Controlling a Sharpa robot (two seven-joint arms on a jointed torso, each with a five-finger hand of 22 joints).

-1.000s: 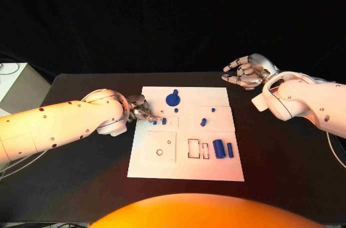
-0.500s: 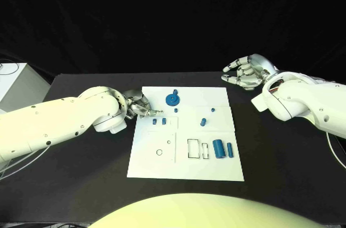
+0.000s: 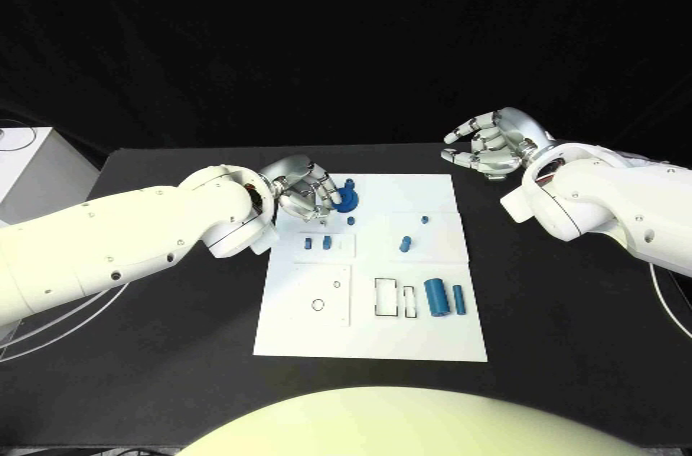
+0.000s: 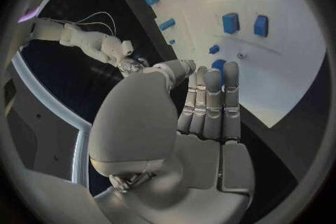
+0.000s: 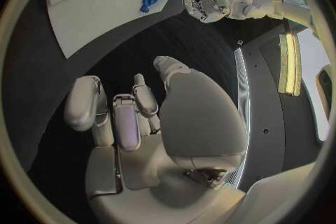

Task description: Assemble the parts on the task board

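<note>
Left hand (image 3: 306, 194) hovers at the far-left corner of the flat white rectangular task board (image 3: 433, 341), fingers straight and side by side, nothing in its grasp. Just beside those fingers sits the round blue disc-shaped part (image 3: 348, 197). Nearer the middle, two small blue block parts (image 3: 319, 243) lie side by side, and a small blue peg (image 3: 407, 243) lies to their right. Down by the rectangular cut-outs, two long blue cylinder parts (image 3: 446, 299) lie parallel. Right hand (image 3: 488, 144) hangs over the black desk (image 3: 577, 316) beyond the board's far-right corner, fingers curled in, holding nothing.
</note>
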